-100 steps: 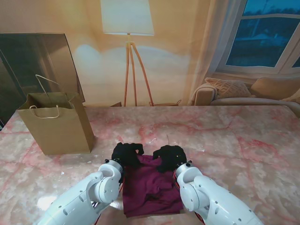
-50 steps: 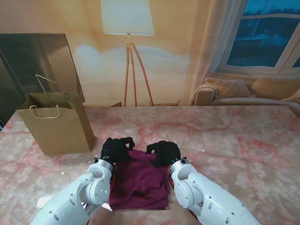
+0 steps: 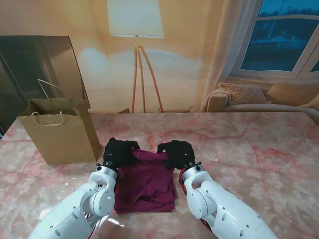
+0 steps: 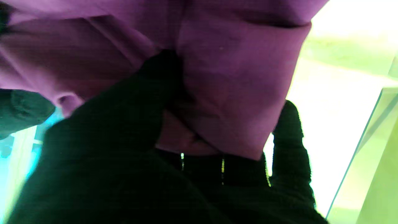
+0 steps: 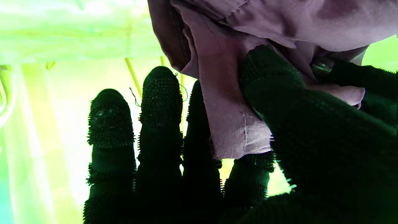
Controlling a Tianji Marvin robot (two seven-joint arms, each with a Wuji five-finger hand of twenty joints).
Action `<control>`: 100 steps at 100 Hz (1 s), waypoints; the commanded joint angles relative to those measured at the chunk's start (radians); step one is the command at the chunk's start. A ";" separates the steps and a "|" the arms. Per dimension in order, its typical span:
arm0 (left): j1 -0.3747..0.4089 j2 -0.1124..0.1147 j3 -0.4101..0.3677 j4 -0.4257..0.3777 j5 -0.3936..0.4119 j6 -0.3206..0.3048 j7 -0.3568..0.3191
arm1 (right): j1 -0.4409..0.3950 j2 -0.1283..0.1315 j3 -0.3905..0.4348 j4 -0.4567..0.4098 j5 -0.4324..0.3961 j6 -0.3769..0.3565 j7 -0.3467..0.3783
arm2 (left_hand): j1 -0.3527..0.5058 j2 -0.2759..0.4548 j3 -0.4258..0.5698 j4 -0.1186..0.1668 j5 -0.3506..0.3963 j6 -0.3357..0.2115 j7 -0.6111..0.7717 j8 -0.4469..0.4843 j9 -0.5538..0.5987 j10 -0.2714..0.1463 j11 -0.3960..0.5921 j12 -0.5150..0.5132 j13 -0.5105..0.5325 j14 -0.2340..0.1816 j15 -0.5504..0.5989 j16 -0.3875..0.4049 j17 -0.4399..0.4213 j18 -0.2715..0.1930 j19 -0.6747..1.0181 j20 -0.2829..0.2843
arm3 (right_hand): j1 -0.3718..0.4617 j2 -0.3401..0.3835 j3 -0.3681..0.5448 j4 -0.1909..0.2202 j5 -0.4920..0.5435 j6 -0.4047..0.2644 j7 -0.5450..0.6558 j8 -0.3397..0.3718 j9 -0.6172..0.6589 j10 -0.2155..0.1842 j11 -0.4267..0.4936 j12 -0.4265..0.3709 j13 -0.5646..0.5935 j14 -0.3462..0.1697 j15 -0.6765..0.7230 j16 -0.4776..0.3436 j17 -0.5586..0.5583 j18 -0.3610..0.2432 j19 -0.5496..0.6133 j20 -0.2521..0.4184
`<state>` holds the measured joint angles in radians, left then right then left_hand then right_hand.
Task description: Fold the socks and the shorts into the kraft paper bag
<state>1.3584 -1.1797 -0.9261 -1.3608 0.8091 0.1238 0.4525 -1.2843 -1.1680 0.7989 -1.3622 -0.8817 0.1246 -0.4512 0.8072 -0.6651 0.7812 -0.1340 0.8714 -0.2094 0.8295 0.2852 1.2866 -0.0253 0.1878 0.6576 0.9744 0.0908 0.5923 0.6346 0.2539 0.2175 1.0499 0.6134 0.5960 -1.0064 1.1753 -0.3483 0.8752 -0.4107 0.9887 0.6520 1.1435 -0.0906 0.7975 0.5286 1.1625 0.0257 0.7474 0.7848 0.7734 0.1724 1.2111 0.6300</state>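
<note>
Both arms come up from the near edge of the table w/ elbows bent, forearms angled inward so the black-gloved hands sit side by side at the far edge of the shorts (image 3: 145, 186). Left hand (image 3: 118, 152) is curled down on the far-left corner of the fabric; in the wrist cam its thumb (image 4: 155, 90) presses into a bunched fold of the purple cloth, so it's pinching the shorts. Right hand (image 3: 177, 153) does the same on the far-right corner: thumb (image 5: 270, 77) clamps a hem against the inner fingers, while the other fingers (image 5: 110, 124) stick out straight and hold nothing.

Shorts are maroon, far edge held up off the pink marble table (image 3: 259, 149) by both hands, right btwn the two forearms, roughly in the middle-near part. The bundle looks like a squarish rectangle, long axis running from me toward the far side, pinched edge pointing away from the robot.

Kraft paper bag (image 3: 60, 132) stands upright and open, off to the left and a bit farther back, apart from the shorts. Can't make out any socks.
</note>
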 commanded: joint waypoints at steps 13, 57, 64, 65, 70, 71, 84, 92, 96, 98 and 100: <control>0.043 0.004 -0.031 -0.041 0.030 -0.030 0.066 | -0.039 0.012 0.023 -0.020 -0.056 -0.064 -0.048 | 0.003 -0.006 -0.028 -0.039 0.048 -0.043 0.077 -0.037 0.012 -0.036 -0.007 0.015 -0.136 0.004 -0.006 0.006 -0.074 0.026 -0.009 0.003 | 0.022 -0.012 0.041 0.002 0.013 -0.010 0.054 0.002 0.025 -0.010 0.016 0.032 0.029 -0.018 0.012 0.041 0.002 -0.013 -0.008 -0.002; 0.213 0.038 -0.105 -0.143 0.143 -0.096 0.115 | -0.156 0.066 0.082 -0.069 -0.196 -0.249 -0.110 | -0.005 -0.008 -0.040 -0.029 0.047 -0.038 0.078 -0.044 -0.227 -0.044 0.211 0.516 -0.352 0.019 0.025 0.185 -0.200 0.020 -0.159 0.015 | 0.006 -0.021 0.068 -0.006 0.013 -0.029 0.053 0.019 0.017 -0.027 0.022 0.055 0.013 -0.030 0.021 0.063 -0.014 -0.033 -0.027 0.032; 0.249 0.049 -0.118 -0.172 0.163 -0.104 0.081 | -0.171 0.075 0.090 -0.074 -0.212 -0.277 -0.104 | -0.008 -0.010 -0.040 -0.029 0.052 -0.032 0.078 -0.041 -0.217 -0.050 0.249 0.559 -0.345 0.020 0.044 0.226 -0.207 0.024 -0.176 0.014 | 0.007 -0.023 0.070 -0.007 0.013 -0.030 0.054 0.023 0.015 -0.030 0.024 0.061 0.007 -0.032 0.023 0.068 -0.022 -0.037 -0.032 0.038; 0.253 0.050 -0.119 -0.174 0.165 -0.105 0.077 | -0.173 0.076 0.091 -0.075 -0.214 -0.281 -0.102 | -0.008 -0.010 -0.040 -0.029 0.052 -0.032 0.078 -0.041 -0.215 -0.051 0.252 0.562 -0.343 0.021 0.045 0.228 -0.208 0.023 -0.178 0.013 | 0.007 -0.023 0.071 -0.007 0.015 -0.030 0.054 0.024 0.015 -0.031 0.024 0.061 0.007 -0.032 0.023 0.068 -0.022 -0.037 -0.032 0.039; 0.275 0.058 -0.127 -0.190 0.180 -0.112 0.055 | -0.183 0.083 0.096 -0.081 -0.225 -0.303 -0.086 | -0.008 -0.011 -0.040 -0.029 0.052 -0.029 0.078 -0.040 -0.214 -0.052 0.257 0.568 -0.340 0.022 0.046 0.235 -0.213 0.023 -0.185 0.012 | 0.007 -0.028 0.073 -0.008 0.017 -0.031 0.053 0.024 0.016 -0.030 0.025 0.064 0.007 -0.031 0.024 0.070 -0.023 -0.037 -0.034 0.043; 0.279 0.059 -0.129 -0.194 0.183 -0.114 0.048 | -0.185 0.085 0.097 -0.082 -0.227 -0.308 -0.082 | -0.009 -0.012 -0.040 -0.029 0.052 -0.028 0.077 -0.040 -0.213 -0.051 0.257 0.568 -0.339 0.022 0.047 0.236 -0.215 0.023 -0.187 0.011 | 0.007 -0.029 0.074 -0.008 0.017 -0.031 0.053 0.024 0.017 -0.030 0.025 0.064 0.007 -0.031 0.024 0.071 -0.023 -0.037 -0.034 0.044; 0.325 0.074 -0.146 -0.226 0.203 -0.128 -0.015 | -0.202 0.101 0.100 -0.089 -0.246 -0.355 -0.027 | -0.008 0.001 -0.045 -0.032 0.043 -0.007 0.069 -0.030 -0.209 -0.048 0.253 0.566 -0.325 0.024 0.043 0.250 -0.221 0.025 -0.211 0.005 | 0.008 -0.040 0.078 -0.010 0.024 -0.029 0.052 0.023 0.023 -0.027 0.023 0.064 0.007 -0.027 0.030 0.077 -0.023 -0.034 -0.033 0.053; 0.340 0.079 -0.143 -0.224 0.207 -0.139 -0.027 | -0.203 0.107 0.088 -0.080 -0.254 -0.372 -0.020 | -0.004 0.011 -0.050 -0.034 0.038 0.002 0.063 -0.022 -0.215 -0.044 0.251 0.569 -0.327 0.026 0.036 0.254 -0.221 0.026 -0.217 0.005 | 0.006 -0.043 0.082 -0.012 0.026 -0.029 0.051 0.023 0.025 -0.027 0.021 0.065 0.006 -0.027 0.033 0.080 -0.022 -0.034 -0.032 0.061; 0.345 0.081 -0.138 -0.218 0.211 -0.144 -0.028 | -0.202 0.109 0.079 -0.074 -0.255 -0.377 -0.019 | -0.004 0.012 -0.051 -0.035 0.036 0.004 0.062 -0.019 -0.214 -0.044 0.251 0.569 -0.325 0.027 0.035 0.254 -0.220 0.026 -0.216 0.006 | 0.005 -0.044 0.084 -0.013 0.025 -0.028 0.051 0.023 0.025 -0.027 0.020 0.066 0.007 -0.026 0.035 0.081 -0.022 -0.034 -0.032 0.065; 0.348 0.082 -0.137 -0.217 0.213 -0.146 -0.032 | -0.202 0.110 0.075 -0.070 -0.255 -0.380 -0.017 | -0.004 0.014 -0.051 -0.035 0.035 0.004 0.062 -0.018 -0.214 -0.045 0.251 0.569 -0.324 0.027 0.034 0.254 -0.220 0.026 -0.216 0.007 | 0.004 -0.043 0.085 -0.013 0.026 -0.027 0.052 0.023 0.025 -0.027 0.020 0.066 0.007 -0.026 0.036 0.081 -0.022 -0.034 -0.032 0.067; 0.350 0.084 -0.136 -0.216 0.215 -0.150 -0.038 | -0.202 0.111 0.071 -0.068 -0.255 -0.384 -0.015 | -0.003 0.013 -0.051 -0.035 0.035 0.005 0.061 -0.017 -0.214 -0.045 0.251 0.570 -0.323 0.027 0.034 0.254 -0.220 0.026 -0.216 0.007 | 0.003 -0.041 0.086 -0.014 0.023 -0.027 0.050 0.023 0.026 -0.027 0.020 0.066 0.007 -0.026 0.036 0.081 -0.022 -0.033 -0.032 0.069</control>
<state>1.6925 -1.1040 -1.0724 -1.5922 1.0214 -0.0160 0.4236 -1.4748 -1.0610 0.8862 -1.4480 -1.1299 -0.2473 -0.4653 0.7954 -0.6667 0.7405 -0.1340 0.8852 -0.2201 0.8499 0.2447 1.0744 -0.0459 0.4229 1.1964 0.6631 0.1094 0.6172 0.8736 0.0515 0.2420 0.8395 0.6142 0.5961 -1.0176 1.2139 -0.3483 0.8819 -0.4114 0.9990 0.6542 1.1435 -0.0926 0.7987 0.5809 1.1625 0.0137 0.7484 0.8240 0.7549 0.1497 1.1835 0.6583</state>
